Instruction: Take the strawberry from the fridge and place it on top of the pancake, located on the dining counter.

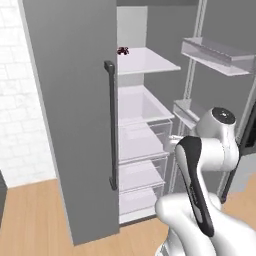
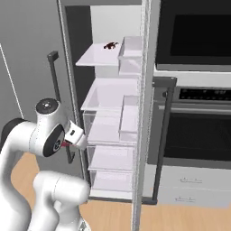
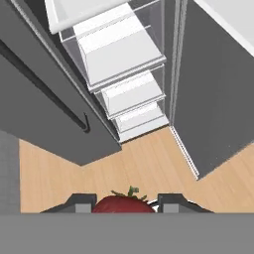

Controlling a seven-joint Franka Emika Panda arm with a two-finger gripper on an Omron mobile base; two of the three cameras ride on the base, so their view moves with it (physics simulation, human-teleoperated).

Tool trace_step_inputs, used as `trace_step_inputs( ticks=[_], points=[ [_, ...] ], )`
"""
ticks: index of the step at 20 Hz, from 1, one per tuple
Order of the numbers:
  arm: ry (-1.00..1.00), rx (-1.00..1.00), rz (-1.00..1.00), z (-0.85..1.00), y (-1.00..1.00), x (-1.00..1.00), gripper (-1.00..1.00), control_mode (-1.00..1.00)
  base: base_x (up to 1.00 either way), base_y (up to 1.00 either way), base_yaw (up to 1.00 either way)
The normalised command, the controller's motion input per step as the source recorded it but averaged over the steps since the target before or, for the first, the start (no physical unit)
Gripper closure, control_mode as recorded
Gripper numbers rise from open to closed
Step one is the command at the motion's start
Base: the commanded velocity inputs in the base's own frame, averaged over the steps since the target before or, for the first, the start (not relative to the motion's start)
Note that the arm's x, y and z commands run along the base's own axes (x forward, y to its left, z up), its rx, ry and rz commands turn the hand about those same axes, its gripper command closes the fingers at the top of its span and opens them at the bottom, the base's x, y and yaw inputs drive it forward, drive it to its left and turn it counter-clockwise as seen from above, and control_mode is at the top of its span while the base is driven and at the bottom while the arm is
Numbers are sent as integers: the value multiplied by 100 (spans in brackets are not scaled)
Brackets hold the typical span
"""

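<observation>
Strawberry [image 3: 124,203] sits pinched between my jaws, clear of the fridge [image 1: 75,115], ready for carrying

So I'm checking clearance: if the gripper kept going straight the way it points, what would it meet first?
Probably the wood floor before the fridge; the gripper, shut on the strawberry, points there. Depth is unclear.

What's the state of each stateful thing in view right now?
fridge: right door open, left door shut.
fridge drawers: pushed in, look empty.
strawberry: out of the fridge, held between the jaws over the wood floor.
gripper: shut on the strawberry.
dark berry cluster: resting on the top shelf.
oven: door shut.
</observation>
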Motion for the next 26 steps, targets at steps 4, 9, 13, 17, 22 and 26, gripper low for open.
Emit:
trace_step_inputs(
  ticks=[4, 9, 13, 17, 22, 26],
  points=[
    [0, 0, 0, 0, 0, 0, 100, 100, -100, 0, -41],
    [0, 0, 0, 0, 0, 0, 100, 100, -75, 0, -69],
    [0, 0, 0, 0, 0, 0, 100, 100, -14, 0, -86],
    [0, 0, 0, 0, 0, 0, 100, 100, 0, -7, -81],
    [0, 0, 0, 0, 0, 0, 100, 100, 0, -9, -77],
    [0, 0, 0, 0, 0, 0, 100, 100, 13, -14, -70]
  ],
)
